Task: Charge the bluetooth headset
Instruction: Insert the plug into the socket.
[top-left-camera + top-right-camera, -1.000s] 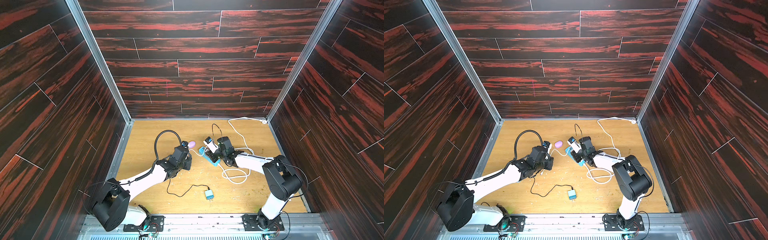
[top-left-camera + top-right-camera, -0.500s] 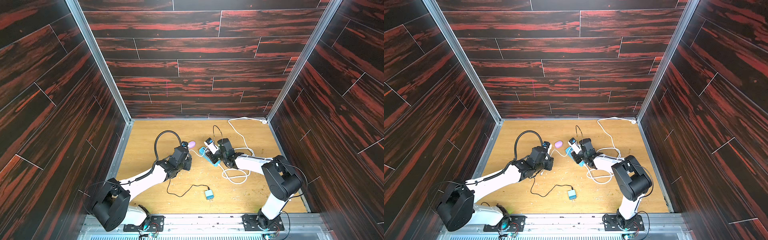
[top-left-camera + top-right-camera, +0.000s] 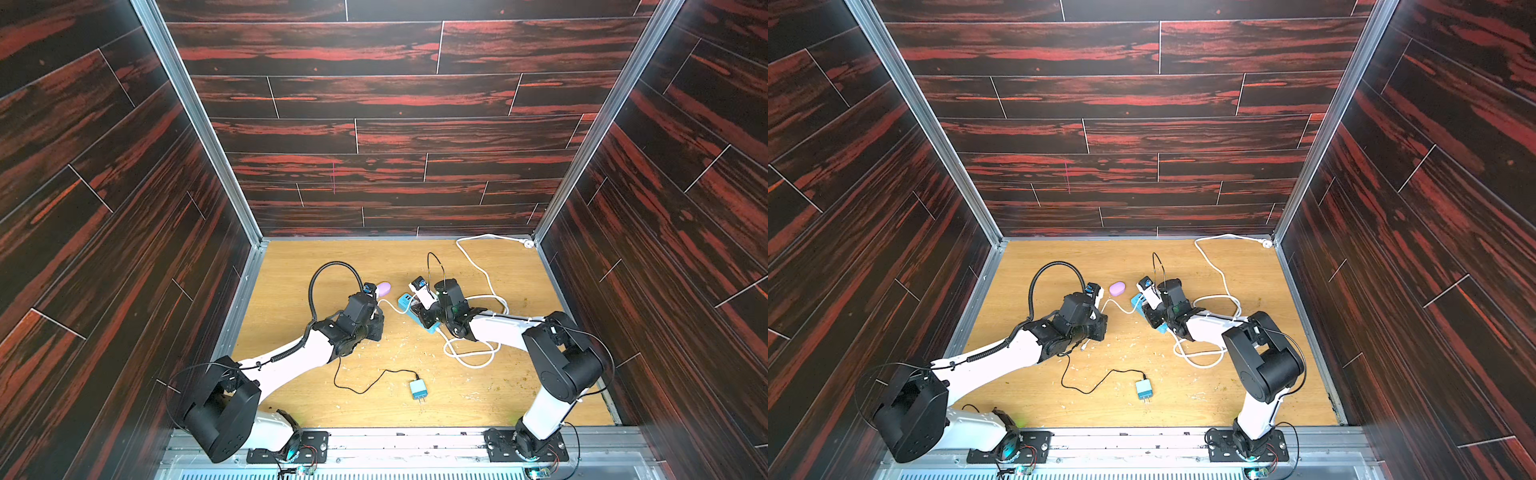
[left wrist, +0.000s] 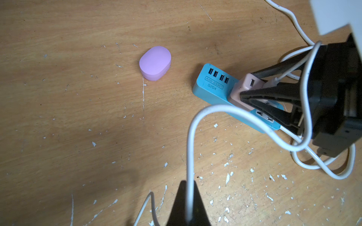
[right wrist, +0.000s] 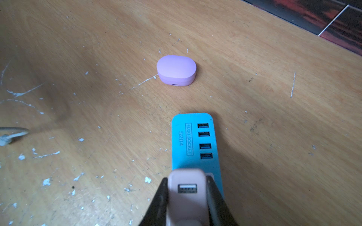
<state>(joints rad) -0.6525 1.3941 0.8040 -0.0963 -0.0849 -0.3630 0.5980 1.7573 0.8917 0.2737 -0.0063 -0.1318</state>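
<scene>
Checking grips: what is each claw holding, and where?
The left claw pinches the white cable by its bare cord; the right claw clamps the pink adapter by its sides.

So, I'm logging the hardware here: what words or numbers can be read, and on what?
"4USB SOCKET", in a box, on top of the blue power strip.
"S204", beside that box on the same strip.
No print visible on the pink adapter or the purple earbud case.
The small blue charger is too small to read.
</scene>
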